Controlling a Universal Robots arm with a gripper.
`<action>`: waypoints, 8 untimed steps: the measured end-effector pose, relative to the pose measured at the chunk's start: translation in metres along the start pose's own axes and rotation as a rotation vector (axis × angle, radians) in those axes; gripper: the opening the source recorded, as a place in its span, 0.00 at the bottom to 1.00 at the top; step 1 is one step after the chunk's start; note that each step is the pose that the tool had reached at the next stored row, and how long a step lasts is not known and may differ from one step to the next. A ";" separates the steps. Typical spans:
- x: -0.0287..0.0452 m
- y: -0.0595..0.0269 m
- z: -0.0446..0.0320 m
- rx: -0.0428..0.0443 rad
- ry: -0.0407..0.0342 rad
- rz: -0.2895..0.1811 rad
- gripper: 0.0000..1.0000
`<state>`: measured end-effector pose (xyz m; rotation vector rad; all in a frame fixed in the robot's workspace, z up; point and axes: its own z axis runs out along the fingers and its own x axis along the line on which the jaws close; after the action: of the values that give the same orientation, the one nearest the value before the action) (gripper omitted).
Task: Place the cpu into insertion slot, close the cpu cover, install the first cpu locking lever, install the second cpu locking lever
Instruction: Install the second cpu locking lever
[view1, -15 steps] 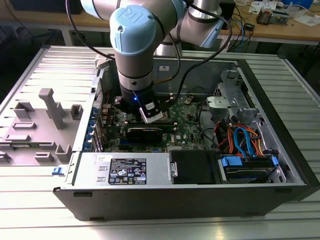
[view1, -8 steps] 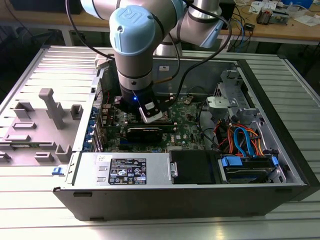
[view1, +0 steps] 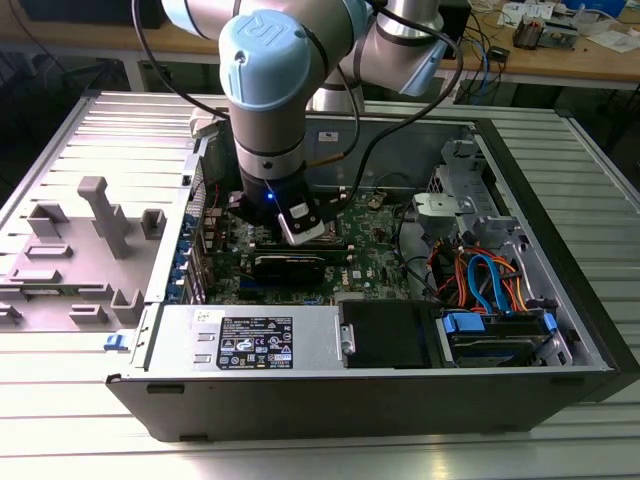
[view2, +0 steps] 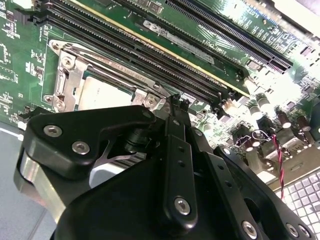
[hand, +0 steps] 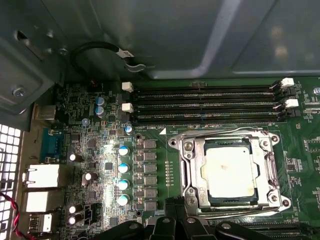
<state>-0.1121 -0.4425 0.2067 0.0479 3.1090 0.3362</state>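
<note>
End effector hovers beside the cpu, seated under the cpu cover.

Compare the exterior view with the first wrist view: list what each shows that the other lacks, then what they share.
Exterior view alone: the arm reaching into the open computer case, the orange and blue cables, and grey fixtures on the table. First wrist view alone: the cpu seated in the insertion slot, the cpu cover framing it. Shared: the green motherboard and the black memory slots.
</note>
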 end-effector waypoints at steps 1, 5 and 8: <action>0.0000 0.0001 0.0000 0.0000 0.0000 0.000 0.11; 0.0000 0.0007 0.0002 0.0000 0.0000 0.000 0.11; 0.0000 0.0009 0.0007 0.0000 0.0001 0.000 0.11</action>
<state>-0.1121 -0.4414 0.2062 0.0479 3.1091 0.3362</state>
